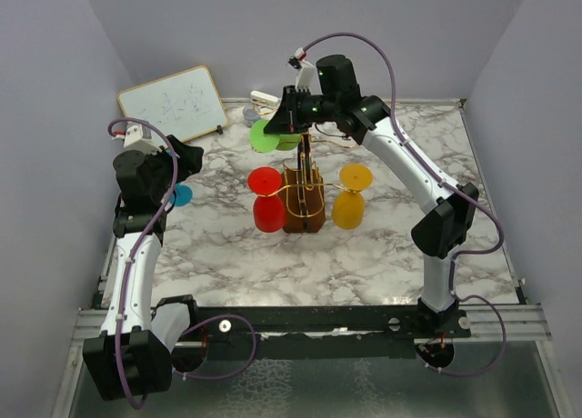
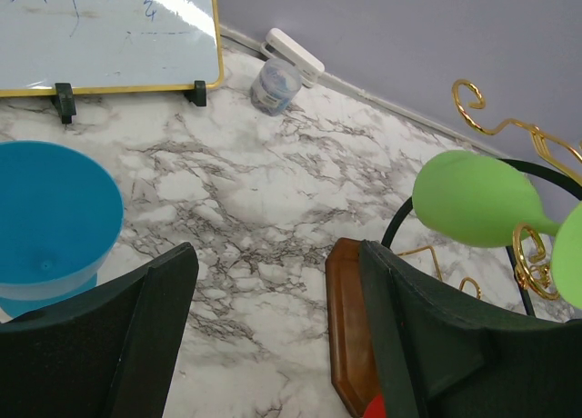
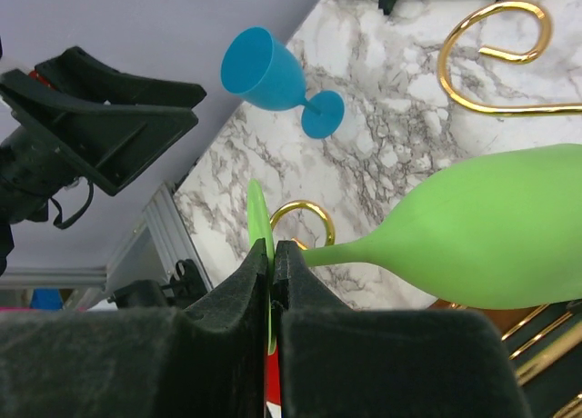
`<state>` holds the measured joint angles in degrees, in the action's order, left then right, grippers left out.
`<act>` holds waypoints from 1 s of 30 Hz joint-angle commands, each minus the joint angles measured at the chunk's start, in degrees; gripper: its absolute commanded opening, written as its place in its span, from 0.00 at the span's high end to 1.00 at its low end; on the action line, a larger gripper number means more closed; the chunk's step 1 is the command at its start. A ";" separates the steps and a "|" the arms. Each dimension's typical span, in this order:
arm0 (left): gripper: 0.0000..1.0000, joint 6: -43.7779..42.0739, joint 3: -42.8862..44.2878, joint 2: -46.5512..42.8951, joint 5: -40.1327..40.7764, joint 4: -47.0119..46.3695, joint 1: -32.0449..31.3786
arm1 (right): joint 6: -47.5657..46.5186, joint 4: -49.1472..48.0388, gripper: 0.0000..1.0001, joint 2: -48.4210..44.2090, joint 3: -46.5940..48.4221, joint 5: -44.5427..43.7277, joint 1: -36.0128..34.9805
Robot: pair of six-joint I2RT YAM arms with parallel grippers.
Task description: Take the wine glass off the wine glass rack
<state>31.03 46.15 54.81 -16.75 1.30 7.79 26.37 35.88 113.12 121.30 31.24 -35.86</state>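
Observation:
The wine glass rack [image 1: 304,203] has a brown wooden base and gold wire arms, mid-table. A red wine glass [image 1: 267,200] hangs on its left and an orange one [image 1: 351,198] on its right. My right gripper [image 3: 273,254] is shut on the flat foot of a green wine glass [image 3: 491,232], held foot up above the rack's far side [image 1: 269,134]. A gold curl [image 3: 305,220] lies just behind the stem. My left gripper [image 2: 273,336] is open and empty, left of the rack base [image 2: 350,318], near a blue wine glass [image 2: 50,223].
A small whiteboard [image 1: 173,103] leans at the back left. A white power strip [image 1: 264,97] and a small grey cup [image 1: 250,115] sit by the back wall. The blue glass [image 1: 181,195] stands by the left arm.

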 commanded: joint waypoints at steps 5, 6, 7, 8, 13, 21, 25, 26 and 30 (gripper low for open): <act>0.27 0.63 -0.52 -0.14 -1.31 -2.09 -0.15 | 5.64 -10.61 0.99 0.38 -0.72 5.82 3.15; 0.27 0.59 -0.53 -0.13 -1.35 -2.17 -0.21 | 6.23 -11.27 0.99 1.00 -0.15 6.78 3.16; 0.27 0.68 -0.54 -0.14 -1.38 -2.11 -0.15 | 6.87 -11.93 0.99 1.70 0.61 7.97 3.13; 0.27 0.71 -0.51 -0.08 -1.43 -2.15 -0.18 | 7.53 -12.33 0.99 2.47 1.53 9.26 3.16; 0.27 0.81 -0.49 -0.35 -1.38 -2.27 -0.15 | 9.93 -15.10 0.99 4.92 3.17 15.03 3.07; 0.27 1.02 -0.62 -0.45 -1.18 -2.27 -0.15 | 13.12 -21.19 0.99 6.54 3.34 22.19 2.56; 0.27 1.02 -0.49 -0.40 -0.97 -2.14 -0.16 | 14.15 -25.96 0.99 7.36 4.09 25.43 1.84; 0.27 0.97 -0.49 -0.34 -0.93 -2.10 -0.15 | 14.15 -27.11 0.99 7.56 4.43 26.31 1.58; 0.27 0.92 -0.53 -0.30 -0.67 -1.95 -0.20 | 13.87 -29.29 0.99 9.21 7.12 28.35 0.91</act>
<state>31.62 46.15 54.87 -16.95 1.28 7.79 39.64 13.26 120.27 124.29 54.04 -33.74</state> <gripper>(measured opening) 0.737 0.021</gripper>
